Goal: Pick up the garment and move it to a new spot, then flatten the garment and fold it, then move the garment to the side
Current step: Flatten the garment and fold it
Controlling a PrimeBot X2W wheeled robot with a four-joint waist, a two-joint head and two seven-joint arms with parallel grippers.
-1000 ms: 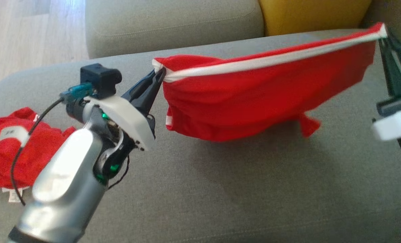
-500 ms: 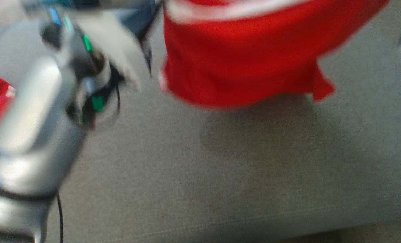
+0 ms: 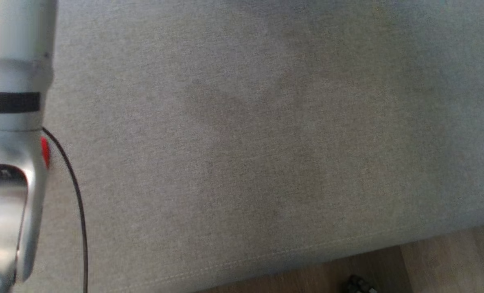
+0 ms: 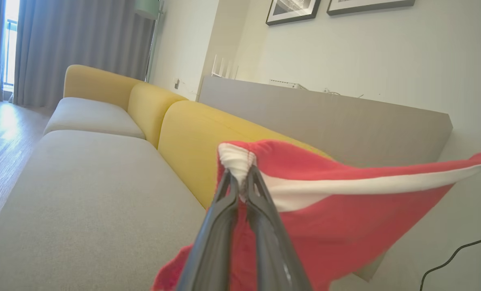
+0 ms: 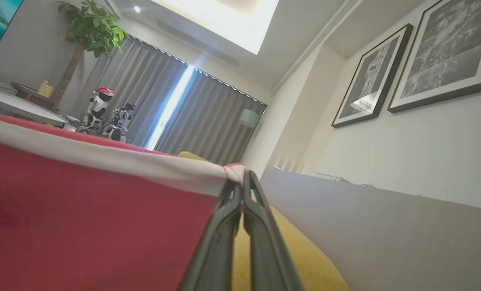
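The garment is red with a white band along its top edge, and it hangs stretched in the air between my two grippers above the grey sofa seat. My left gripper is shut on one white corner of it. Seen from the right wrist, the garment spreads to the left, and my right gripper is shut on its other corner. Over the sofa seat in the head view, my pale left forearm runs down the left edge.
Yellow back cushions line the sofa in front of a grey panel. The seat's front edge meets wooden floor at the bottom right. A black cable trails beside the forearm.
The head camera has tilted downward, so the picture has shifted off the garment and grippers onto the bare seat and its front edge. Both grippers keep their hold.
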